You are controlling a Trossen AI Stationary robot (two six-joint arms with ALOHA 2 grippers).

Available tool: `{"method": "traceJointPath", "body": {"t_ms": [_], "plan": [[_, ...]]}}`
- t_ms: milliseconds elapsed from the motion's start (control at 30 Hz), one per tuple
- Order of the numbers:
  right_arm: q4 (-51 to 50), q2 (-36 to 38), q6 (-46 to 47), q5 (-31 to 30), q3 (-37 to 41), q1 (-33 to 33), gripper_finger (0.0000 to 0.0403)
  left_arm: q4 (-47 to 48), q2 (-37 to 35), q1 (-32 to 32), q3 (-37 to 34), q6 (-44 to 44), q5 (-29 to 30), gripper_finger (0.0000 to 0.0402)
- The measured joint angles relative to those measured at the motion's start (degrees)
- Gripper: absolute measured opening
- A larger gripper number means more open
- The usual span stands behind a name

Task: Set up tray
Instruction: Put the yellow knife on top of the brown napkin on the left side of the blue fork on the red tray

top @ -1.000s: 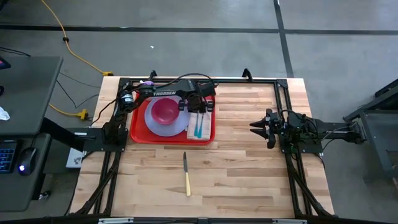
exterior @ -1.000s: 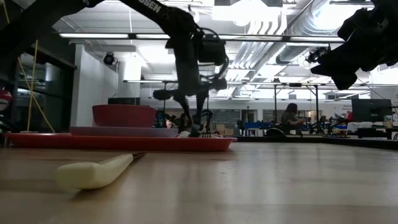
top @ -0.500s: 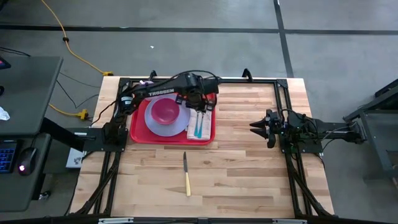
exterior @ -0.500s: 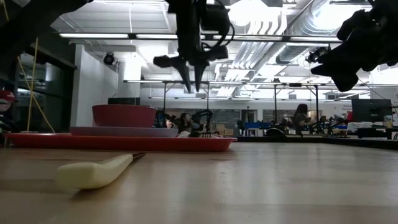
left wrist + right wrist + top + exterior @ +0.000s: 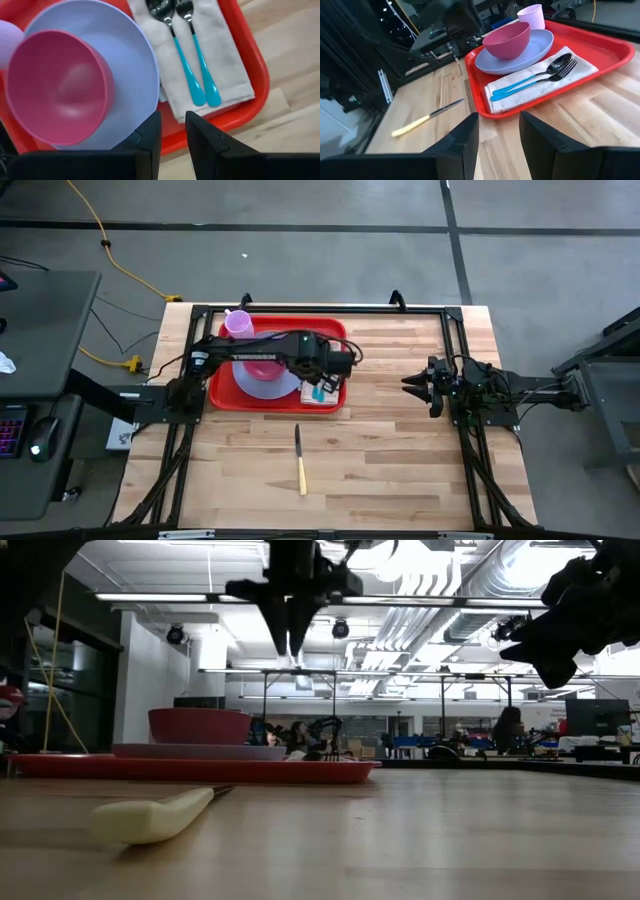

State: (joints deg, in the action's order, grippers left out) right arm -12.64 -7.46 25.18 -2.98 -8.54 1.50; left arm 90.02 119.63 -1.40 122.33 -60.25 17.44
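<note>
Left gripper point(image 5: 322, 383) hung in the air above the tray's point(image 5: 332, 330) front right part, over the napkin point(image 5: 227, 65); its fingers point(image 5: 150, 137) stood a little apart with nothing between them. That red tray lay near the table's point(image 5: 400, 460) far edge, left of centre. On it sat a lavender plate point(image 5: 135, 60) with a pink bowl point(image 5: 55, 85) on top, and a lavender cup point(image 5: 238, 325) stood in the tray's far left corner. Beside the plate, toward the tray's right rim, the napkin carried a spoon point(image 5: 177, 55) and a fork point(image 5: 200, 60) with teal handles, lying side by side. A knife point(image 5: 299, 459) with a pale handle lay on the bare wood nearer the table's front edge, its blade tip just short of the tray. Right gripper point(image 5: 408, 383) waited above the table's right half, its fingers point(image 5: 465, 137) apart and empty.
</note>
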Motion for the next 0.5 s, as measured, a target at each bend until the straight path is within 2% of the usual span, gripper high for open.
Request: {"method": "traceJointPath", "body": {"t_ms": [200,333,500], "plan": [[0.3,0.0,10.6,-0.2,0.0,0.0,0.0118,0.1,-3.7,5.4,-0.1,-0.7,4.3,0.0115],[1.1,0.0,11.7,0.6,0.0,0.0,0.0118,0.0,-6.3,8.9,-0.1,-2.8,8.1,0.0115],[6.8,-0.5,12.3,3.6,0.0,0.0,0.0118,0.0,-8.6,12.9,-0.1,-5.1,11.6,0.0115]]}}
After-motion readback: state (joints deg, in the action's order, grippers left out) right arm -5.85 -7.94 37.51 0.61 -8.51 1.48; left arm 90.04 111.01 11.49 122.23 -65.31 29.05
